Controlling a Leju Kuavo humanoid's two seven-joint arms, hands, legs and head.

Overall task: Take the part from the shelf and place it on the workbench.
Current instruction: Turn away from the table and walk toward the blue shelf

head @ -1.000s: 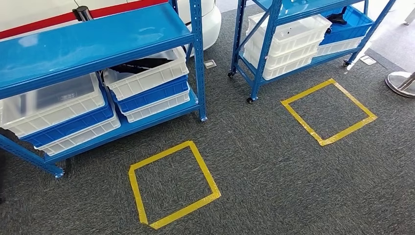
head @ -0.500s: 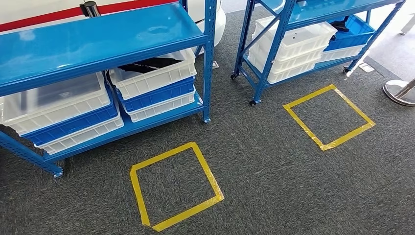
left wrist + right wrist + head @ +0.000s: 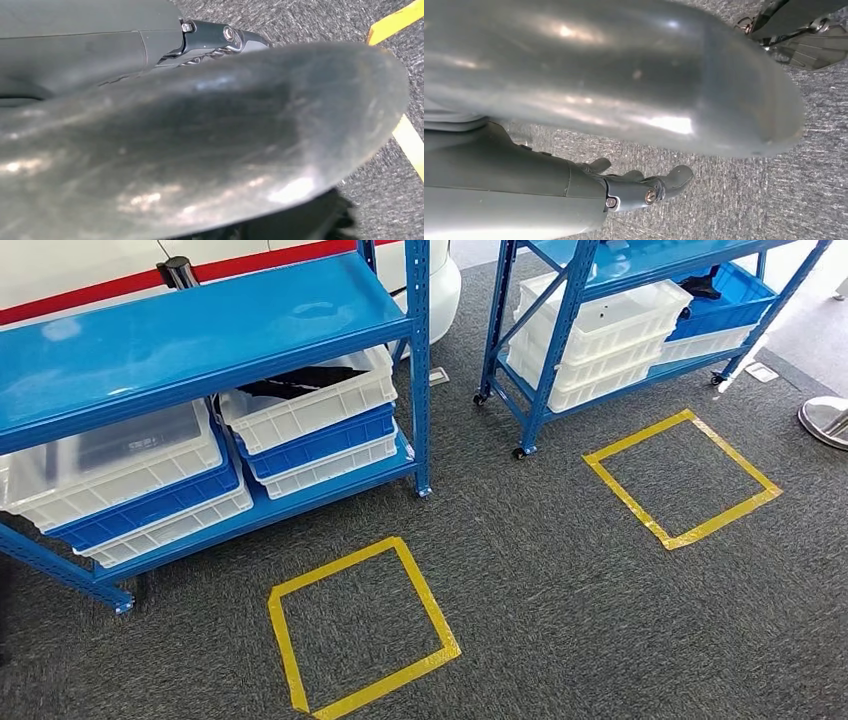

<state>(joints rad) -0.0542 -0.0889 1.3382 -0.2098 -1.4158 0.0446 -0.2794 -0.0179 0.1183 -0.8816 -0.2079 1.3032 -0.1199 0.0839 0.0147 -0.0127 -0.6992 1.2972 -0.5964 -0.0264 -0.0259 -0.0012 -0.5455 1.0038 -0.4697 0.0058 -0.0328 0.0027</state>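
On the near shelf [image 3: 200, 325], under its blue top board, two stacks of white and blue bins sit on the lower level; the right stack's top white bin [image 3: 310, 400] holds a dark part [image 3: 290, 380], which may be the one to fetch, though the board's shadow hides most of it. Beyond, to the right, a second blue shelf [image 3: 560, 330] on castors carries more white bins [image 3: 605, 325] and a blue bin [image 3: 725, 290] with something black in it. Two yellow tape squares [image 3: 360, 635] mark the grey carpet in front of the shelves.

From the wrists, the left hand [image 3: 220, 37] appears as a thick grey thumb and a dark finger above carpet and tape; whether it is clenched I cannot tell. The right hand [image 3: 644, 187] hangs over carpet, fingers spread loosely apart, grasping nothing.
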